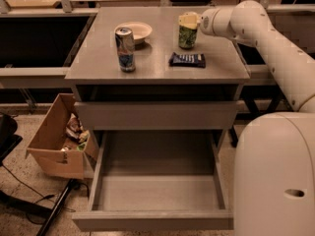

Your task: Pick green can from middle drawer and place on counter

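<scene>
The green can (187, 35) stands upright on the grey counter (157, 70), at its back right. My gripper (188, 19) comes in from the right and is opening at the can's top. The arm stretches from the lower right up to it. The middle drawer (156, 220) is pulled out below the counter, and its grey box shows nothing inside.
A tall blue-and-silver can (125, 49), a white bowl (136, 31) and a dark blue snack packet (187, 59) are on the counter. A shut drawer panel (157, 115) is above the open one. A cardboard box (55, 144) is on the floor at left. My white base (275, 176) is at right.
</scene>
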`<control>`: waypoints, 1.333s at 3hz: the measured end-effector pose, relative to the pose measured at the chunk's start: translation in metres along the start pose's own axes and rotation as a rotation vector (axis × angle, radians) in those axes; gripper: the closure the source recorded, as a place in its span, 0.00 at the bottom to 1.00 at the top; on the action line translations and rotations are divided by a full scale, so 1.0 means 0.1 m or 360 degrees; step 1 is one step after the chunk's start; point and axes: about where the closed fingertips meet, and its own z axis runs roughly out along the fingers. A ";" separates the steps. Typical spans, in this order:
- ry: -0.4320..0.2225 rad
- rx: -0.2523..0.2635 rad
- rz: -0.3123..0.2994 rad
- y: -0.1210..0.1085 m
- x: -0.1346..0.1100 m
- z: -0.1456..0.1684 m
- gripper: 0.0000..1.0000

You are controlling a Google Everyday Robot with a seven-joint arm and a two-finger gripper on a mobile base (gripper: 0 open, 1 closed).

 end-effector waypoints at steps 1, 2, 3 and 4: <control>0.0000 0.0000 0.0000 0.00 0.00 0.00 0.50; 0.0000 0.0000 0.0000 0.00 0.00 0.00 0.27; 0.0000 0.0000 0.0000 0.00 0.00 0.00 0.04; -0.0037 -0.0057 0.0048 0.02 -0.04 -0.06 0.00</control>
